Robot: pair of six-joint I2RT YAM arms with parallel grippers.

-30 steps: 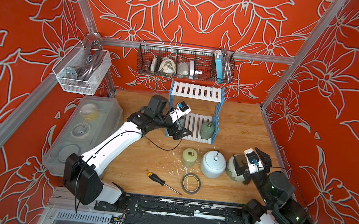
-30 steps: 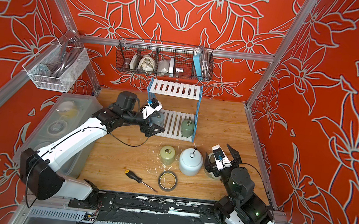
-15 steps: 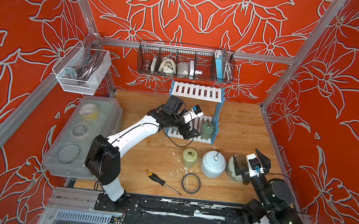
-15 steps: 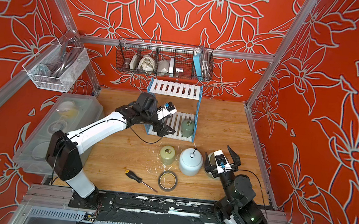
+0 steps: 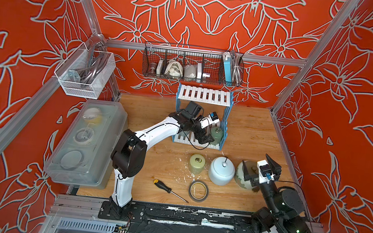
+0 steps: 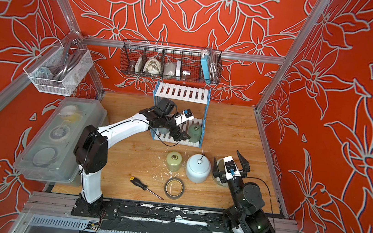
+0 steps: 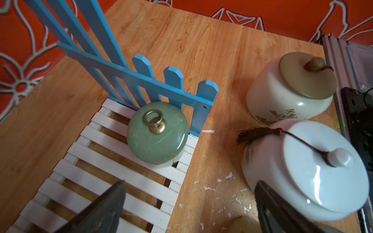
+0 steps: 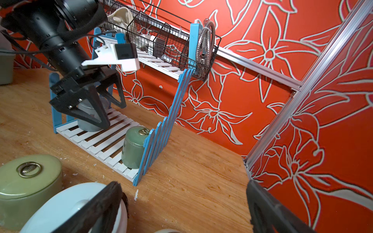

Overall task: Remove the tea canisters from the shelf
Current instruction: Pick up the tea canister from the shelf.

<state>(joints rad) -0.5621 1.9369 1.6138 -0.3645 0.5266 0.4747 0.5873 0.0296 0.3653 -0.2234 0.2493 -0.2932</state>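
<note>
The shelf (image 5: 204, 95) stands at the back of the table, white slats between blue picket sides (image 7: 171, 80). On its lower board sit a sage green canister (image 5: 216, 134) (image 7: 157, 133) (image 8: 134, 149) at the right end and a grey-blue one (image 8: 88, 121) (image 6: 163, 130) at the left end. My left gripper (image 5: 203, 137) (image 8: 114, 115) hangs open and empty over that board between them, nearer the sage green one. On the table stand a yellow-green canister (image 5: 197, 163), a white one (image 5: 221, 171) and a cream one with an olive lid (image 7: 290, 86). My right gripper (image 5: 259, 168) is open above the cream one.
A screwdriver (image 5: 167, 189) and a grey tape roll (image 5: 198, 191) lie near the table's front edge. A clear plastic box (image 5: 87, 141) fills the left side. A black wire basket (image 5: 192, 65) hangs just above the shelf, and a white mesh basket (image 5: 85, 74) on the left wall.
My left arm has swung right along the lower tier, from its left end to the middle, nearer the sage green canister. The right arm has barely shifted. Both grippers stayed open.
</note>
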